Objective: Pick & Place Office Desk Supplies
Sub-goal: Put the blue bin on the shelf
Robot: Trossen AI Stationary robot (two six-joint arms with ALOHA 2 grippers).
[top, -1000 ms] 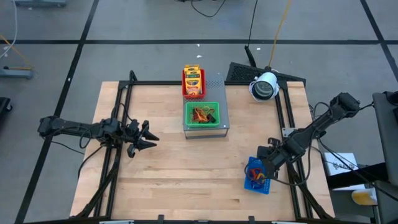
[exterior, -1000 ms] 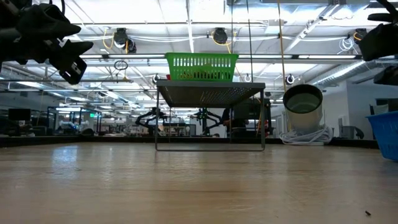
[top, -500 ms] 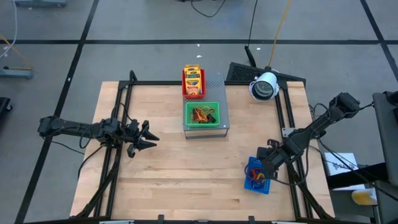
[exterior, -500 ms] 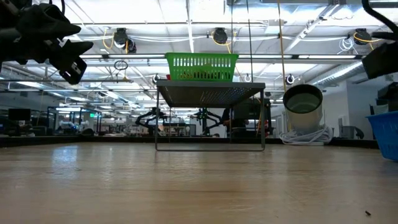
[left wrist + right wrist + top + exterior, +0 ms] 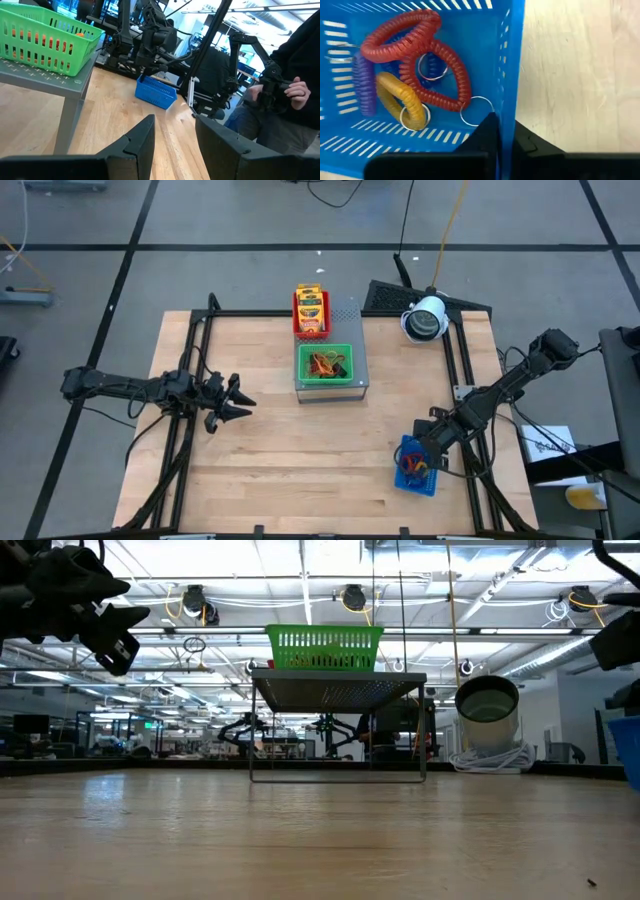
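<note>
A green mesh tray is seen resting on top of a grey perforated metal stand on the wooden table. To the right of the stand, a round dark-rimmed object is visible above coiled white cable.

We count three mesh trays: one red tray, one green tray and one blue tray. In the blue tray we count five coiled loops: two red coils, one yellow coil, one purple coil and one blue coil. One grey stand carries the red and green trays.
</note>
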